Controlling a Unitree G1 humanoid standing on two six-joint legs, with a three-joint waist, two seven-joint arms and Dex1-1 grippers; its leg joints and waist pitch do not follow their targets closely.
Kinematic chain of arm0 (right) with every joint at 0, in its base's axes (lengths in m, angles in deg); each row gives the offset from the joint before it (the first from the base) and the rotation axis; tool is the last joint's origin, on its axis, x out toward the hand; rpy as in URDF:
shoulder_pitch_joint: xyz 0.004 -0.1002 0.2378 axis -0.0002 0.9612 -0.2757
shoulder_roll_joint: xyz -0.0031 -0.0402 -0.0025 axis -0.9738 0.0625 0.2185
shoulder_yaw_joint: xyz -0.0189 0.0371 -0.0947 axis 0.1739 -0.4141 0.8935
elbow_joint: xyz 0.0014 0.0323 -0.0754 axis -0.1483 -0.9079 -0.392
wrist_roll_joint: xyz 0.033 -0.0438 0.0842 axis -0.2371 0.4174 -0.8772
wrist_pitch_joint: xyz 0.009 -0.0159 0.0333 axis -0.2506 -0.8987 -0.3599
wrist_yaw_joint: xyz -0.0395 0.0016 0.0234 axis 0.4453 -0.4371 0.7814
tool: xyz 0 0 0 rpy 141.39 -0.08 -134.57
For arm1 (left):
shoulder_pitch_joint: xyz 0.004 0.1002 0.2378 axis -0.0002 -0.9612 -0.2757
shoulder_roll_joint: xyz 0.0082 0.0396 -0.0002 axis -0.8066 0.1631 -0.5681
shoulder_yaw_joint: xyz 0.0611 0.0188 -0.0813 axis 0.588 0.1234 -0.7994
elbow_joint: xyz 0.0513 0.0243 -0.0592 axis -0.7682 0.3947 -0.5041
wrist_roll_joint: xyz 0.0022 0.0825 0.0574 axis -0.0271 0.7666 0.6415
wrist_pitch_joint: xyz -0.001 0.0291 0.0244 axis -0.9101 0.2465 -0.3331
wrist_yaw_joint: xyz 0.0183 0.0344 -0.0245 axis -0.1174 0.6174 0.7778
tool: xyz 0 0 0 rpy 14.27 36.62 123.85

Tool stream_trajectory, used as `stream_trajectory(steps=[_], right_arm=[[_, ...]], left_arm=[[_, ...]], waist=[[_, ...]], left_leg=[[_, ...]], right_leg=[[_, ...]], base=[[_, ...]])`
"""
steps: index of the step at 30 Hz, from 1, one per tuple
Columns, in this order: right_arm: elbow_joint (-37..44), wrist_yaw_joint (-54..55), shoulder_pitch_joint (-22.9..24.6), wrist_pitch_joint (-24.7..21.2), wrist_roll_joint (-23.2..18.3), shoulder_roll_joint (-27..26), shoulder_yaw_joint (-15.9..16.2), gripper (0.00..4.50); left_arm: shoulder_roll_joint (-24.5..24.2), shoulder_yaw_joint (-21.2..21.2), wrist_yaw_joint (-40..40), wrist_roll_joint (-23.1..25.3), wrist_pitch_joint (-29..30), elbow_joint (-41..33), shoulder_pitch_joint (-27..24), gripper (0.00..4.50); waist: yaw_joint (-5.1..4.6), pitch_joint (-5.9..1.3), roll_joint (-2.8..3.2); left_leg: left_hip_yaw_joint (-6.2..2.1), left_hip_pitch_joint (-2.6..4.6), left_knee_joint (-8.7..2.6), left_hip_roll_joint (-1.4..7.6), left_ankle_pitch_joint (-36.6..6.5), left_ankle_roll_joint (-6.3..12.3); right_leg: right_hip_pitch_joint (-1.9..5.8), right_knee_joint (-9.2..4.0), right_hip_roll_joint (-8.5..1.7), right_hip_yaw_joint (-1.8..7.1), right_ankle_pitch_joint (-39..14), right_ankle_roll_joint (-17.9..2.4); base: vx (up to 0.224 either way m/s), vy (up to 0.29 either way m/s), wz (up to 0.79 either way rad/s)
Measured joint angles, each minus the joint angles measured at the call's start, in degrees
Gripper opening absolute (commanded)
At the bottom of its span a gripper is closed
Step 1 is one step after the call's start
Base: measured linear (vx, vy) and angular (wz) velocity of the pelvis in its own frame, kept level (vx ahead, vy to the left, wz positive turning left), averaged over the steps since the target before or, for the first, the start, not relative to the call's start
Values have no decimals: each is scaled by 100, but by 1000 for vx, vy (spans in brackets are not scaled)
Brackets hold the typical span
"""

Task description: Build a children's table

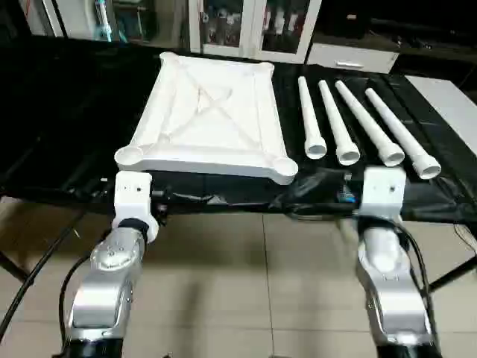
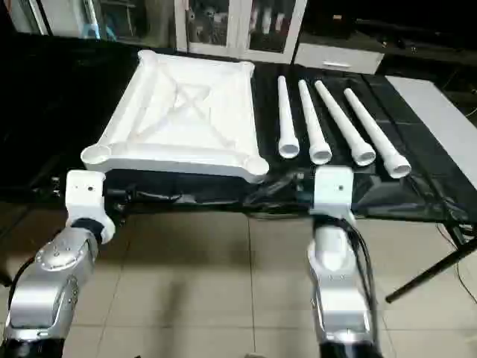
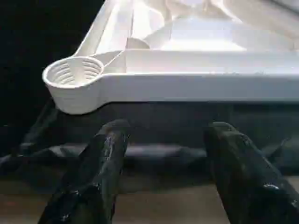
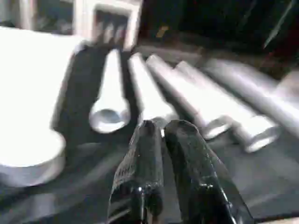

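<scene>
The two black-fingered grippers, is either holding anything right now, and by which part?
Nothing is held. The left gripper is open, short of the white plastic tabletop; the right gripper is shut on nothing before the white tube legs.

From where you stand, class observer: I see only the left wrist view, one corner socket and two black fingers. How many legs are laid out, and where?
Observer: Four legs lie side by side on the black cloth, on the tabletop's right.
Operator: Any leg fitted yet?
Observer: No. All four corner sockets stand empty, ribbed underside up.
Operator: What is the right gripper doing?
Observer: The right gripper is shut, holding nothing, pointing at the wide ends of the legs.
</scene>
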Motion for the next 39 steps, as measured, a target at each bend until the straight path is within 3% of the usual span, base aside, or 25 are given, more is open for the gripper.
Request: stream_trajectory(steps=[1, 3, 7, 11, 12, 14, 16, 18, 22, 24, 27, 28, 29, 30, 31, 32, 33, 34, 35, 36, 37, 38, 39], right_arm=[[1, -76, -169, -156, -260, -123, -129, 41], [7, -236, -280, -214, -471, -146, -93, 41], [-53, -677, -431, 49, -480, 272, -4, 41], [-78, -934, -433, 55, -668, 254, -58, 41], [-77, -985, -434, 29, -726, 223, -57, 41], [-76, -1015, -433, -7, -839, 179, -47, 41], [-76, -1020, -437, -5, -855, 191, -46, 41], [-76, -1064, -441, -2, -854, 224, -43, 41], [-94, -1105, -441, 5, -852, 270, -59, 41], [-105, -1124, -441, 5, -853, 305, -59, 41], [-124, -1134, -440, 5, -860, 317, -61, 41], [-136, -1159, -450, 5, -868, 273, 0, 41], [-139, -1198, -469, 4, -884, 220, 104, 41], [-135, -1216, -472, 9, -907, 191, 181, 41], [-135, -1232, -456, 12, -908, 189, 189, 41], [-124, -1231, -420, 28, -906, 261, 154, 41], [-132, -1228, -261, 42, -903, 349, 47, 41], [-238, -1194, -140, 33, -880, 451, -139, 41], [-270, -1190, -146, 31, -873, 450, -185, 41], [-256, -1194, -175, 34, -875, 422, -174, 41], [-234, -1197, -226, 59, -880, 386, -138, 41], [-198, -1201, -257, 84, -885, 372, -107, 41], [-197, -1210, -303, 106, -893, 303, -36, 41]], left_arm=[[79, -9, -17, -101, -15, -67, 114, 297], [114, 10, -20, -127, -121, -139, 259, 297], [-104, 114, -13, 88, -205, -91, 332, 297], [-44, 57, -24, 42, -191, -62, 335, 297], [-37, 52, -23, 16, -188, -60, 335, 297], [-35, 55, -12, 17, -185, -55, 337, 297], [-39, 56, -9, 22, -184, -56, 335, 297], [-57, 58, -9, 33, -184, -54, 334, 297], [-54, 136, -10, 115, -177, -38, 336, 297], [-33, 219, -13, 121, -176, -38, 336, 297], [-37, 251, -16, 123, -174, -38, 335, 297], [-72, 244, -18, 124, -172, -40, 319, 297], [-126, 171, -13, 133, -167, -35, 288, 297], [-181, 97, -7, 144, -161, -27, 273, 297], [-183, 75, -1, 161, -162, -34, 283, 297], [-135, 121, -1, 176, -157, -24, 323, 297], [-11, 256, -6, 182, -147, 17, 374, 297], [111, 517, -29, 166, -144, 11, 364, 297], [92, 575, -31, 167, -143, 10, 354, 297], [35, 560, -28, 176, -144, 5, 359, 297], [-46, 501, -24, 196, -145, -15, 359, 297], [-72, 463, -18, 212, -146, -39, 356, 297], [-112, 421, -19, 229, -151, -83, 327, 297]], waist=[[14, -6, -11], [37, -11, -19], [40, -18, -32], [37, -15, -45], [25, -6, -50], [10, 19, -49], [-4, 39, -30], [-22, 42, -24], [-20, 9, -66], [34, 3, -62], [149, -13, -59], [122, -41, -97], [70, -79, -153], [18, -107, -194], [-31, -173, -306], [-49, -193, -405], [-74, -194, -389], [27, -179, -370], [89, -175, -322], [174, -179, -286], [311, -178, -177], [341, -171, 44], [385, -143, 244]], left_leg=[[1, -2, 0, 0, 18, 30], [2, -6, 0, 0, 18, 32], [9, -4, -1, 0, 22, 38], [14, 17, -4, 4, 2, 2], [23, 58, -21, 8, 2, 3], [33, 211, -77, 18, -27, -20], [31, 394, -152, 52, -66, -39], [22, 507, -185, 89, -114, -67], [31, 567, -232, 93, -202, -87], [46, 568, -239, 84, -242, -20], [-4, 605, -250, 53, -353, -40], [-92, 669, -293, 2, -396, -32], [-234, 723, -328, -118, -454, -21], [-360, 786, -323, -193, -541, -3], [-464, 872, -300, -355, -663, -14], [-441, 820, -79, -471, -786, 74], [-426, 698, 377, -449, -840, 380], [-408, 390, 1014, -469, -779, 476], [-392, 121, 1251, -479, -732, 381], [-412, -127, 1206, -454, -659, 206], [-492, -405, 835, -303, -506, 12], [-528, -436, 237, -88, -256, 9], [-608, -467, 113, 111, 480, 60]], right_leg=[[-1, -1, 0, 1, 2, 0], [-1, -4, -1, 0, 2, 0], [0, -3, -3, 1, 2, 0], [10, -5, -3, -2, -1, 2], [41, -17, -3, -5, -14, 20], [167, -68, -3, -33, -62, 35], [328, -157, -14, -133, -164, 15], [449, -226, -15, -206, -189, 9], [545, -227, -16, -222, -228, -2], [567, -224, 15, -178, -294, -23], [622, -205, 47, -131, -467, -22], [515, -41, 26, -145, -565, -147], [364, 255, -34, -157, -625, -203], [190, 525, -109, -143, -645, -131], [-50, 543, -208, -116, -612, -39], [-16, 513, -229, 84, -579, 58], [107, 555, -146, 236, -718, 64], [312, 458, -43, 436, -771, 56], [473, 317, 11, 497, -767, 64], [591, 215, 35, 478, -767, 65], [741, 132, 113, 361, -782, 59], [862, 89, 217, 97, -839, 11], [939, 171, 294, -141, -946, 71]], base=[[0, 0, 0], [0, 0, 0], [0, 0, 0], [0, 0, 0], [0, 0, 0], [0, 0, 0], [0, 0, 0], [33, 3, -6], [119, -4, -9], [154, -4, 2], [190, 24, 14], [261, -45, 10], [261, -45, 10], [246, -87, -5], [109, -72, -22], [109, -72, -22], [130, 15, 15], [220, 104, 42], [220, 104, 42], [101, 105, 15], [-142, 45, -1], [-142, 45, -1], [-222, 29, -9]])
